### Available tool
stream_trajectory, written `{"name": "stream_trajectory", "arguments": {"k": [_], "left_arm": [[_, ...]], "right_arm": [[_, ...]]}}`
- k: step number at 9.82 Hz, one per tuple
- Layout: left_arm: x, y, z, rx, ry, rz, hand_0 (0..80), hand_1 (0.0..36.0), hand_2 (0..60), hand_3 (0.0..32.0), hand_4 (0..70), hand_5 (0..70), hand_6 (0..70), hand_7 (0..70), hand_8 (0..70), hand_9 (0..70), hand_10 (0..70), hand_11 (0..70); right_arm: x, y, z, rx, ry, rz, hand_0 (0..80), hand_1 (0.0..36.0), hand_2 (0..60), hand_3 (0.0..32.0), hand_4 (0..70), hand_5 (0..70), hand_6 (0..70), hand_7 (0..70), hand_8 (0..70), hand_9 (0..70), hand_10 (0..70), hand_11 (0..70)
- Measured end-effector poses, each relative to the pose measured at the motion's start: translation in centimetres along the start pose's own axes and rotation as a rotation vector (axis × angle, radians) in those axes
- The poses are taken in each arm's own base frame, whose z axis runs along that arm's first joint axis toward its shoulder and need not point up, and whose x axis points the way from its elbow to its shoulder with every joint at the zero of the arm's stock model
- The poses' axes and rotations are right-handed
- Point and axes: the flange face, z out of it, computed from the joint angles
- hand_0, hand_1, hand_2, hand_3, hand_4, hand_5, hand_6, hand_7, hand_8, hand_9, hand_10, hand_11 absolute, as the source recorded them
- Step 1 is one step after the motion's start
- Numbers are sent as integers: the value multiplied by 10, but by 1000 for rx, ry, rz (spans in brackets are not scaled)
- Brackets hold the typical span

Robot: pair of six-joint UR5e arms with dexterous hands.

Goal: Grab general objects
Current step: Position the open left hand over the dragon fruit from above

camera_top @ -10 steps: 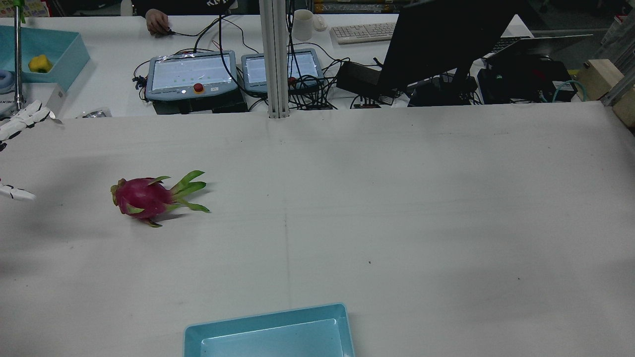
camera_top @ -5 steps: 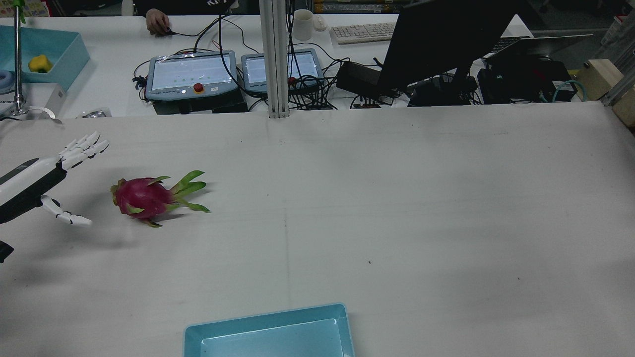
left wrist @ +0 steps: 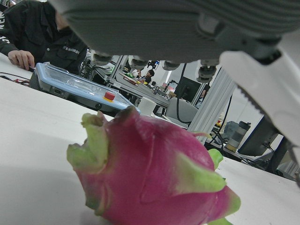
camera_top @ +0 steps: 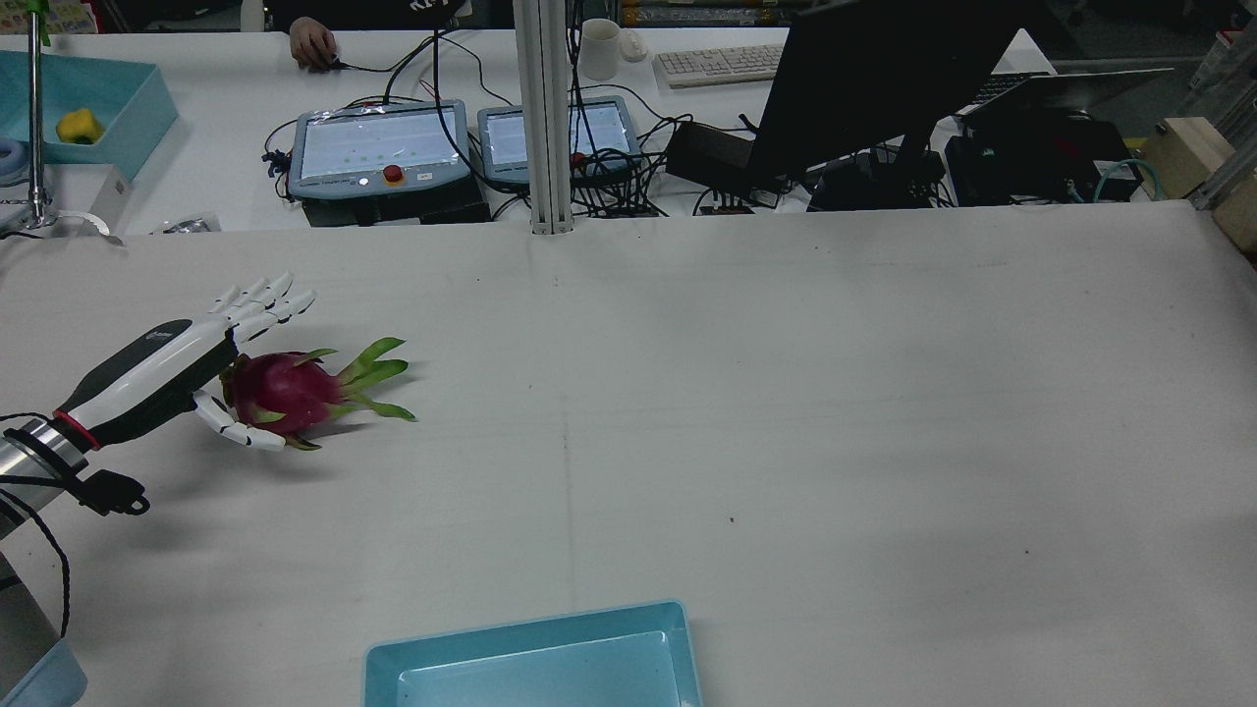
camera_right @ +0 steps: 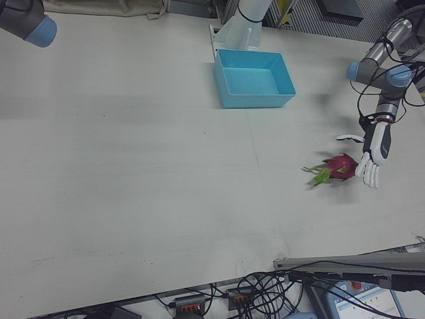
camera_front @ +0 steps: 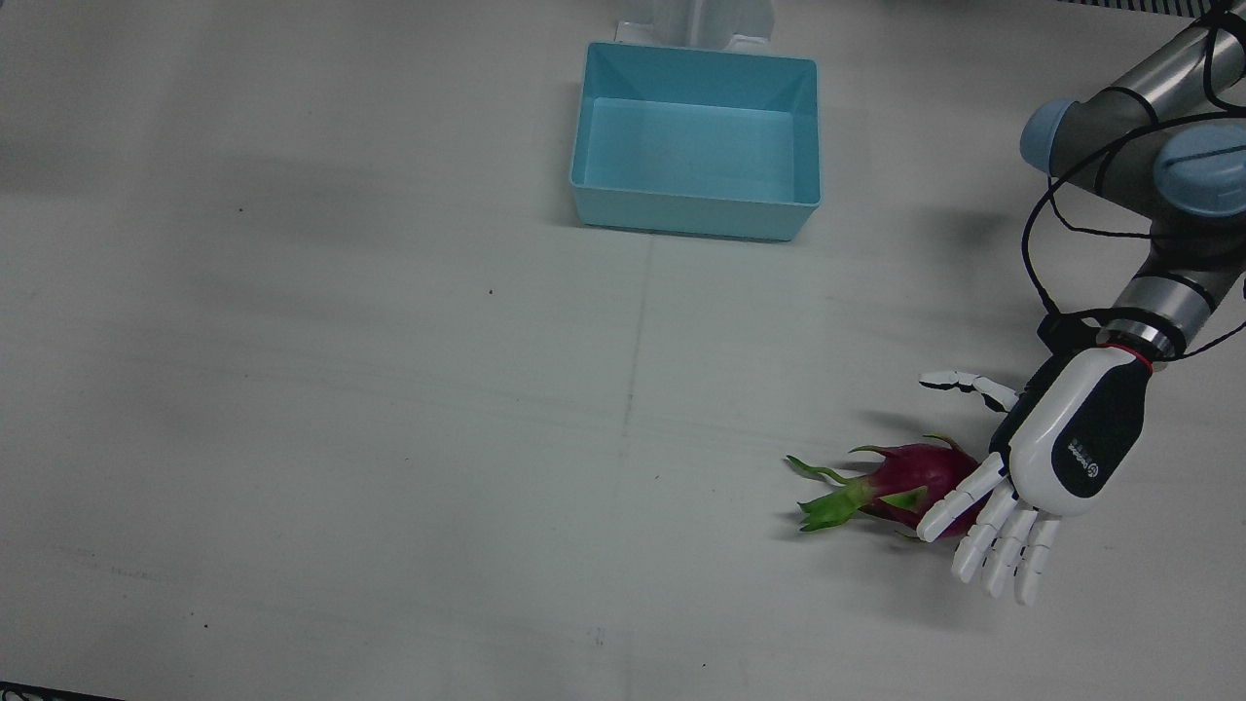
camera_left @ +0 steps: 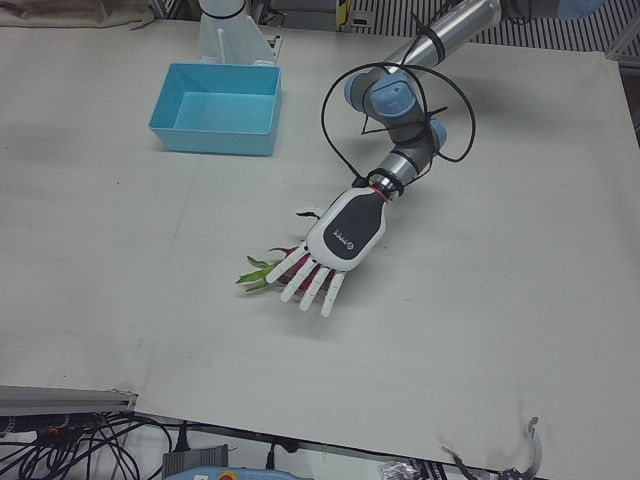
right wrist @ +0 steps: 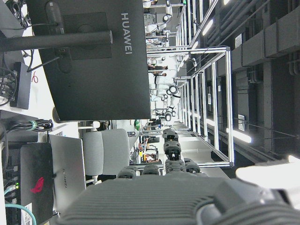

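Over the rounded end of the dragon fruit [camera_top: 285, 391] the left robot hand [camera_top: 187, 358] hovers unclenched, fingers [camera_front: 993, 531] spread straight and thumb out on the fruit's other side, holding nothing. Fruit lies on the white surface [camera_front: 389, 438], well apart from the blue bin [camera_front: 696, 136].

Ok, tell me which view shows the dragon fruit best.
The left hand view: the dragon fruit fills it, close and unobstructed. Front and rear views show it smaller beside the open left hand; the left-front view mostly hides it behind that hand; in the right-front view it is tiny.
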Motion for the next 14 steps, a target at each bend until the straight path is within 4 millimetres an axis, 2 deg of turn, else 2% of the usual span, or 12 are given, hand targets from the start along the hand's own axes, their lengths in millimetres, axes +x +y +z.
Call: {"name": "stream_trajectory", "arguments": {"k": [2, 3, 4, 6, 7, 10, 12, 14], "left_arm": [[-8, 0, 5, 23, -16, 42, 563, 323, 247, 190, 0, 0, 0, 0, 0, 0, 0, 0], [-10, -1, 7, 28, -24, 69, 570, 331, 247, 214, 0, 0, 0, 0, 0, 0, 0, 0], [-9, 1, 9, 32, -36, 91, 578, 334, 230, 256, 0, 0, 0, 0, 0, 0, 0, 0], [-5, 4, 14, 34, -61, 136, 586, 338, 216, 280, 0, 0, 0, 0, 0, 0, 0, 0], [-6, 10, 15, 26, -69, 162, 582, 335, 216, 274, 0, 0, 0, 0, 0, 0, 0, 0], [-20, 55, 17, -40, -95, 187, 580, 334, 216, 234, 0, 0, 0, 0, 0, 0, 0, 0], [-22, 66, 17, -55, -99, 187, 575, 326, 206, 230, 0, 0, 0, 0, 0, 0, 0, 0], [-20, 68, 17, -57, -100, 187, 567, 318, 198, 236, 0, 0, 0, 0, 0, 0, 0, 0]], "right_arm": [[0, 0, 0, -1, 0, 0, 0, 0, 0, 0, 0, 0, 0, 0, 0, 0, 0, 0], [0, 0, 0, 0, 0, 0, 0, 0, 0, 0, 0, 0, 0, 0, 0, 0, 0, 0], [0, 0, 0, 0, 0, 0, 0, 0, 0, 0, 0, 0, 0, 0, 0, 0, 0, 0], [0, 0, 0, 0, 0, 0, 0, 0, 0, 0, 0, 0, 0, 0, 0, 0, 0, 0], [0, 0, 0, -1, 0, 0, 0, 0, 0, 0, 0, 0, 0, 0, 0, 0, 0, 0], [0, 1, 0, -1, 0, 0, 0, 0, 0, 0, 0, 0, 0, 0, 0, 0, 0, 0], [0, 1, 0, -1, 0, 0, 0, 0, 0, 0, 0, 0, 0, 0, 0, 0, 0, 0], [0, 1, 0, -1, 0, 0, 0, 0, 0, 0, 0, 0, 0, 0, 0, 0, 0, 0]]}}
